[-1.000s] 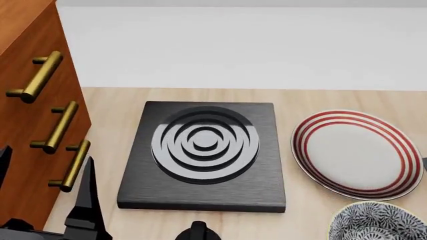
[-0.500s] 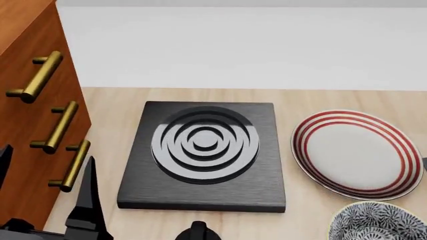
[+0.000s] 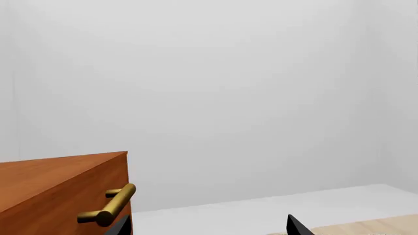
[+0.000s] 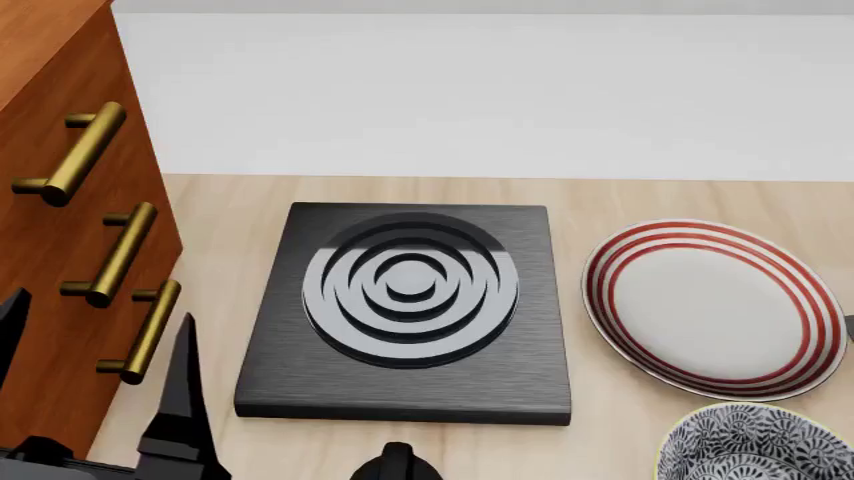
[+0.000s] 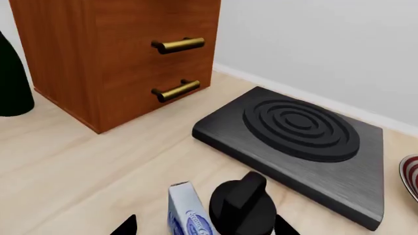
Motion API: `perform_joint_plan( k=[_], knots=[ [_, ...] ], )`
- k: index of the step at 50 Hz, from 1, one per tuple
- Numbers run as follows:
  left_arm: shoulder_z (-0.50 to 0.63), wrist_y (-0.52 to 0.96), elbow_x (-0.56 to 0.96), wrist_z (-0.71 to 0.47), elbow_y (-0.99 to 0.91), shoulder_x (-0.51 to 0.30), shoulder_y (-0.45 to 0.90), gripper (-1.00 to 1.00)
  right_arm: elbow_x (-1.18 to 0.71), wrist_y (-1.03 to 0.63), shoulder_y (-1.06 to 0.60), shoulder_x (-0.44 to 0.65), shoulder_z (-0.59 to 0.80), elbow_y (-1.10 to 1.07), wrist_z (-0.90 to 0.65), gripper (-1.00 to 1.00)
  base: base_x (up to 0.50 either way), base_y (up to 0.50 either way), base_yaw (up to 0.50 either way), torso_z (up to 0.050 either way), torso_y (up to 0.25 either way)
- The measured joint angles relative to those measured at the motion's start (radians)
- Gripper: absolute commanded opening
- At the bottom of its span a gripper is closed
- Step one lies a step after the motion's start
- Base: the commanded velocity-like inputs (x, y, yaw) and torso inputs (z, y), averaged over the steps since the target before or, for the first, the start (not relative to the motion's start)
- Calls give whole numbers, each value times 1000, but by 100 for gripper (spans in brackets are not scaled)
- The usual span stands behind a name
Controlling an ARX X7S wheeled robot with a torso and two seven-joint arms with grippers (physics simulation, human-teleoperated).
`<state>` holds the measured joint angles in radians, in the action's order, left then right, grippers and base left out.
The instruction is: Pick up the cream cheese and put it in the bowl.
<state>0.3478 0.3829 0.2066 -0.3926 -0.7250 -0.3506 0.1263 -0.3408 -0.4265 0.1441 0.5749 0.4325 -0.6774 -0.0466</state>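
One cream cheese (image 5: 185, 211) stood on edge on the desk (image 5: 78, 161) beside a black knob (image 5: 243, 206), its blue oval logo too blurred to read. One bowl (image 4: 755, 446), one plate (image 4: 714, 305), one burner (image 4: 411, 308) and three cabinet handles (image 4: 118, 255) showed. The left tool (image 4: 94, 355) was spread, empty; the right tool (image 5: 203, 226) was spread near the cheese, contact unclear.

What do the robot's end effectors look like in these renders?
Little shows. The left end effector has plain matte black, flat, tapered fingers ending in points. Of the right end effector only two small black fingertips show. No cables, markings or colour accents are visible.
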Motion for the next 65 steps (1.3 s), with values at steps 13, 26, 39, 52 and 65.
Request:
perform_joint_plan(
  k=[13,26,39,52,65],
  knots=[
    [5,3,4,-2,7,0,6,100,-4,21,40,28,-10,8,1,100,0,0,0,0,0],
    [11,3,7,-4,11,-2,9,100,-10,54,70,48,-25,33,7,100,0,0,0,0,0],
    [18,2,3,-8,13,-6,11,100,-23,86,91,63,-50,65,11,100,0,0,0,0,0],
    [24,8,-1,-15,11,-10,14,100,-27,114,96,62,-57,116,19,100,0,0,0,0,0],
    [30,10,-3,-19,13,-13,16,100,-30,144,95,53,-57,181,34,100,0,0,0,0,0]
  ],
)
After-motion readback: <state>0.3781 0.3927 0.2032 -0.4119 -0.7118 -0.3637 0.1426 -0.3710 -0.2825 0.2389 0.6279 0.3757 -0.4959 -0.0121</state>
